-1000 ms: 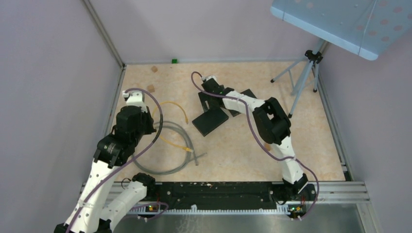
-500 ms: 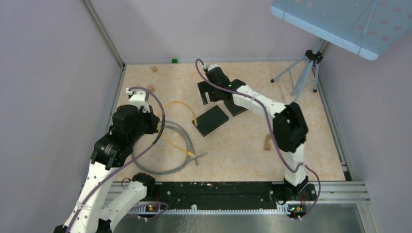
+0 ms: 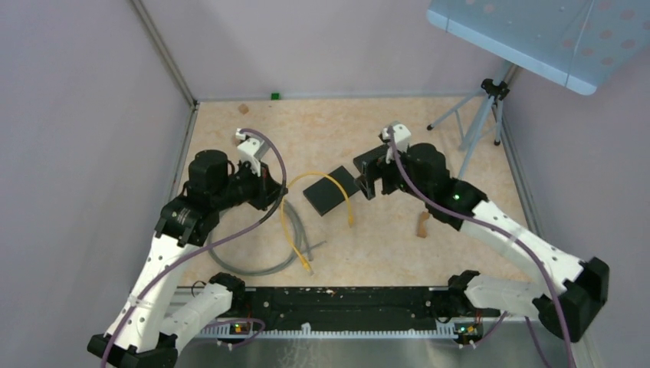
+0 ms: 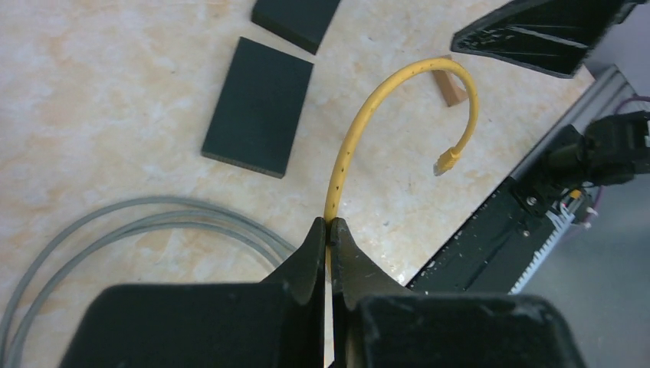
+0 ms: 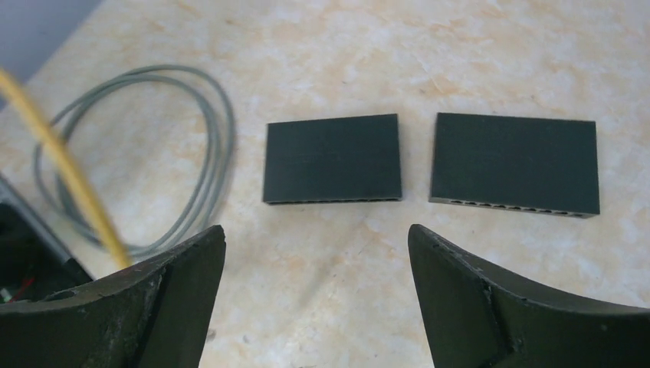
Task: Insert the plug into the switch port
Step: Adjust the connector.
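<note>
My left gripper (image 4: 331,224) is shut on the yellow cable (image 4: 360,123), which arcs up and over from the jaws. Its plug (image 4: 444,162) hangs free in the air at the cable's end. In the top view that gripper (image 3: 274,190) sits left of a flat black switch (image 3: 331,192). My right gripper (image 5: 316,234) is open and empty, hovering above two black switches: one (image 5: 333,157) to the left, the other (image 5: 513,162) to the right. Their port rows face me. From above, this gripper (image 3: 369,176) covers the second switch.
A grey cable coil (image 3: 253,245) lies on the table near the left arm. A wooden block (image 3: 421,225) lies right of centre and a tripod (image 3: 475,123) stands at the back right. The black rail (image 3: 345,299) runs along the near edge.
The left arm has swung right and lifted the yellow cable into an arc over the switch. The right arm has risen well above the table, and its open jaws now hover over the switches.
</note>
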`<action>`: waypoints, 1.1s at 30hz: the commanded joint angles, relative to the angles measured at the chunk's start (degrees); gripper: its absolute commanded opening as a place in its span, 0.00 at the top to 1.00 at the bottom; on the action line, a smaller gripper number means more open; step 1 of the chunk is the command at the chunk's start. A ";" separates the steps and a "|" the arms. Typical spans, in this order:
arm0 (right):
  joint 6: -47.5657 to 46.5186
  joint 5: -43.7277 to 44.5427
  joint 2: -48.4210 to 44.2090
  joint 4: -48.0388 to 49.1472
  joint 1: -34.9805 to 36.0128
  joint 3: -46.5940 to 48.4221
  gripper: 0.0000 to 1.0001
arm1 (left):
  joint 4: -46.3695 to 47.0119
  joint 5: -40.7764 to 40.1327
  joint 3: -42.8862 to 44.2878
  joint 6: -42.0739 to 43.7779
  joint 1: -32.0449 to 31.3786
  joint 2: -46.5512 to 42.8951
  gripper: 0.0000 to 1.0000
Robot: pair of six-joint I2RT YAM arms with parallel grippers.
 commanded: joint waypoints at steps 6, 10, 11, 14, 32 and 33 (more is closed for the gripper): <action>-2.49 -23.00 -16.17 -5.87 0.44 -1.07 0.12 | 6.81 10.51 -3.44 -0.96 -2.51 -0.62 1.00; -0.99 -30.67 -11.33 -8.36 0.44 3.15 0.13 | 7.48 9.85 -4.57 -0.90 -4.65 -1.10 1.00; -0.76 -30.92 -10.11 -8.04 0.47 3.81 0.13 | 7.56 9.53 -4.62 -0.54 -5.03 -1.02 1.00; -1.12 -31.83 -5.43 -7.59 0.46 6.24 0.14 | 7.62 8.94 -4.63 0.78 -5.75 -0.85 1.00; -1.88 -45.69 2.28 2.16 0.47 7.54 1.00 | 11.69 3.54 -5.13 -2.11 -5.96 -3.99 0.59; -2.13 -44.15 0.88 2.47 0.46 6.34 1.00 | 12.93 1.48 -5.34 -3.60 -5.98 -5.00 0.42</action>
